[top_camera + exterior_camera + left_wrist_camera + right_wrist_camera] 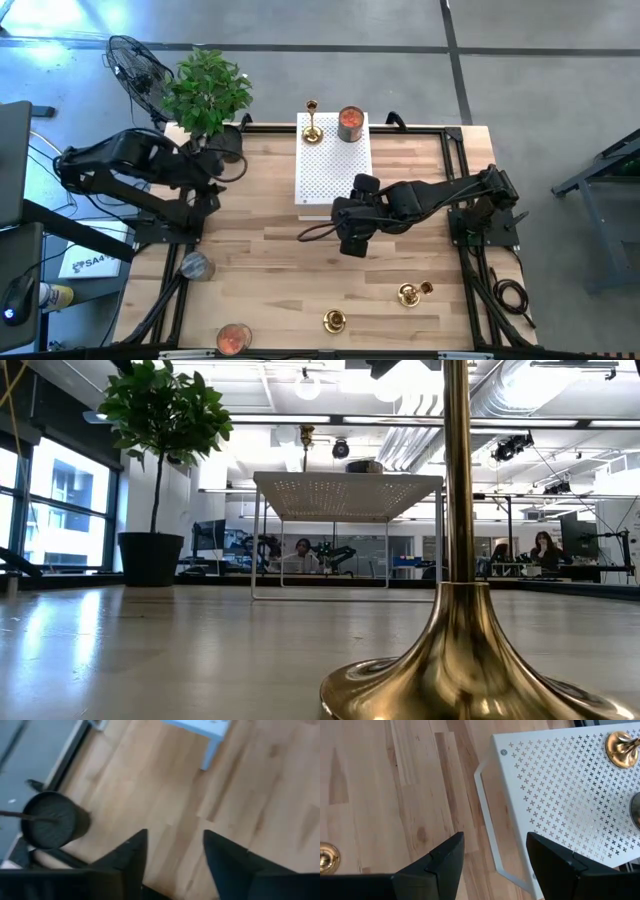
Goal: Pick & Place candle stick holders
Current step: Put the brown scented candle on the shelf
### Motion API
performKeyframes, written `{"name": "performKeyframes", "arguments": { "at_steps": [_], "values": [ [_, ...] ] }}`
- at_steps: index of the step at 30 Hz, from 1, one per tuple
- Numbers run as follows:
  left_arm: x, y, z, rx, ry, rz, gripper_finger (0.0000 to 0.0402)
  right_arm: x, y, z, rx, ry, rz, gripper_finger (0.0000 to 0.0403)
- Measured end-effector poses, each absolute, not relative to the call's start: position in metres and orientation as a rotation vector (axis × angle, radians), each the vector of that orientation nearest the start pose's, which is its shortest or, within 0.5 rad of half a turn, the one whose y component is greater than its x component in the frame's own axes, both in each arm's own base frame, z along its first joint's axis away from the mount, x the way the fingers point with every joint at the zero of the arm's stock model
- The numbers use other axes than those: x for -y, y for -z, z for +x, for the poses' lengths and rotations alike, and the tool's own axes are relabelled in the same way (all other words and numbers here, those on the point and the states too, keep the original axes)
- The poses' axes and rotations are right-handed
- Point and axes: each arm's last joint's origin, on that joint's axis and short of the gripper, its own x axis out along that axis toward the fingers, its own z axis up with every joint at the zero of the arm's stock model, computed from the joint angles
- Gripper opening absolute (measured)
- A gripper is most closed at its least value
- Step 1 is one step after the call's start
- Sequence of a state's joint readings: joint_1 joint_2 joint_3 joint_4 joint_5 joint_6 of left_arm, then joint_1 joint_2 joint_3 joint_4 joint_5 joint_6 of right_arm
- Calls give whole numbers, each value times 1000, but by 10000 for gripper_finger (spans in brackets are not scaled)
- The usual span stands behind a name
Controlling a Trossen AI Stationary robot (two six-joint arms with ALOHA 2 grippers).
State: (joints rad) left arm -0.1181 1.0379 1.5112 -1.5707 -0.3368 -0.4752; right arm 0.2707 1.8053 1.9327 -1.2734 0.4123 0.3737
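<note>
One brass candle stick holder [312, 122] stands on its round base on the white perforated shelf [333, 165] at the table's far side, next to a can [349, 122]. Two more holders are on the wood near the front edge: one [334, 321] upright on its flared base [460, 660], and one [410, 294] to its right. My right gripper [352, 240] hovers open over bare wood just in front of the shelf [570, 785]. My left gripper [212, 185] hovers open over the table's far left, close to the plant pot [50, 820].
A potted plant [207, 90] stands at the far left corner. Two round jars sit near the left front: one [195, 266] at the left edge, and one [233, 338] at the front edge. Bare wood lies between the shelf and the front holders.
</note>
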Motion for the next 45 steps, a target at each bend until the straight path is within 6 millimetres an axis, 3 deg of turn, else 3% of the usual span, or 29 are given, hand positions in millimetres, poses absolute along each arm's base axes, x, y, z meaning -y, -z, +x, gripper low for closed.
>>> {"name": "performKeyframes", "arguments": {
  "at_steps": [5,11,20,28,35,41,45],
  "values": [
    [5,-407,121,-1019,-419,-179,265,-84,-365,346,-1031,323,-47,208],
    [9,-406,121,-1054,-329,-275,298,-84,-365,346,-1031,323,-48,208],
    [11,-403,122,-1078,-310,-375,300,-84,-365,346,-1033,318,-55,208],
    [21,-356,119,-1259,-360,-505,300,-84,-365,346,-1036,307,-74,208],
    [28,-327,120,-1387,-346,-464,300,-84,-365,346,-1031,301,-79,208],
    [28,-324,120,-1391,-364,-460,306,-84,-365,347,-1023,303,-72,208],
    [30,-325,125,-1366,-266,-432,316,-85,-366,347,-1019,302,-71,208]
  ]
}}
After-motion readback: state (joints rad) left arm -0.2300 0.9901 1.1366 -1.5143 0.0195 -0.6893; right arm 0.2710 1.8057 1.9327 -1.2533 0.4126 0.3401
